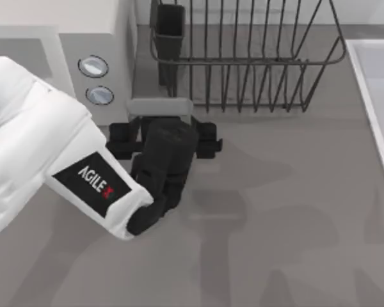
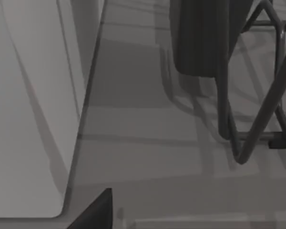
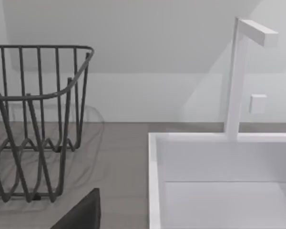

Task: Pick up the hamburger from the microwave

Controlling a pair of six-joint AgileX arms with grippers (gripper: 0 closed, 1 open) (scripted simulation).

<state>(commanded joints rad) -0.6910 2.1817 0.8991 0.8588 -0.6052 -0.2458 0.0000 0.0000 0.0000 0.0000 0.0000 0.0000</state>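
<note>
White and boxy, the microwave (image 1: 57,38) fills the top view's upper left corner, its side panel carrying two round silver-blue knobs (image 1: 93,66) one above the other. The grey cavity opening shows at the far left, partly covered by my left arm (image 1: 45,166), whose white shell with the AGILEX label slants across the left side of the table (image 1: 275,243) from the left edge toward the middle.

At the arm's end the dark wrist bends up toward the microwave's front right corner, and the left gripper (image 1: 160,105) sits just beside that corner, at the gap between the microwave and the dish rack. A pale bar lies across the gripper's tip, and black side blocks spread left and right below it; whether the fingers are apart or closed I cannot tell. In the left wrist view the microwave's white side wall (image 2: 28,105) stands close, with the grey table running alongside it.

The hamburger cannot be made out; the arm hides much of the cavity.

Further right, the dark wire dish rack (image 1: 249,57) stands near the back, with a dark cup-like holder (image 1: 169,29) hung at its left end, close above the gripper. At the right edge lies the white sink (image 1: 377,96); the right wrist view shows its rim (image 3: 155,181), a white faucet (image 3: 238,76) and the rack (image 3: 33,119) beside it.
</note>
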